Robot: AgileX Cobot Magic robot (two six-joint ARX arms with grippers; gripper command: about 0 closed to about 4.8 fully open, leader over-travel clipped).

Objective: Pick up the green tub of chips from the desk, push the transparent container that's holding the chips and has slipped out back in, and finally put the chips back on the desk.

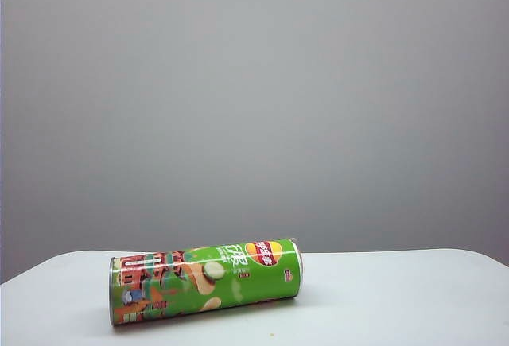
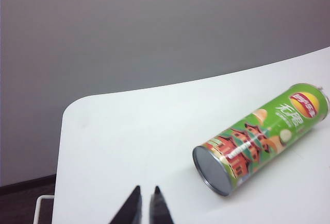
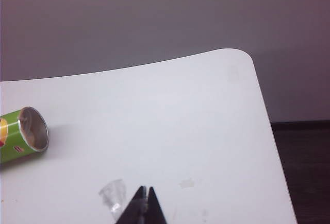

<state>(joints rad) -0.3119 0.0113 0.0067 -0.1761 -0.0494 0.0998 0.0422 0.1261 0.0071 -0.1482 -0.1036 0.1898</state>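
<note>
Left gripper (image 2: 146, 195) nearly shut, empty, near long bright-green cylindrical chip tub (image 2: 262, 135); right gripper (image 3: 146, 193) shut, empty. Tub lies flat on plain white desk (image 1: 398, 290) (tray apparently inside). Task looks finished; no next move needed.

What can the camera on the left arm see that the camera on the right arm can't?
Only the left wrist view shows the green tub of chips whole, with its closed silver end, logo and artwork, plus the shut left fingers. Only the right wrist view shows the tub's open end, a small clear scrap on the desk, and the shut right fingers. Both show the tub lying on its side on the white desk before a grey wall.
</note>
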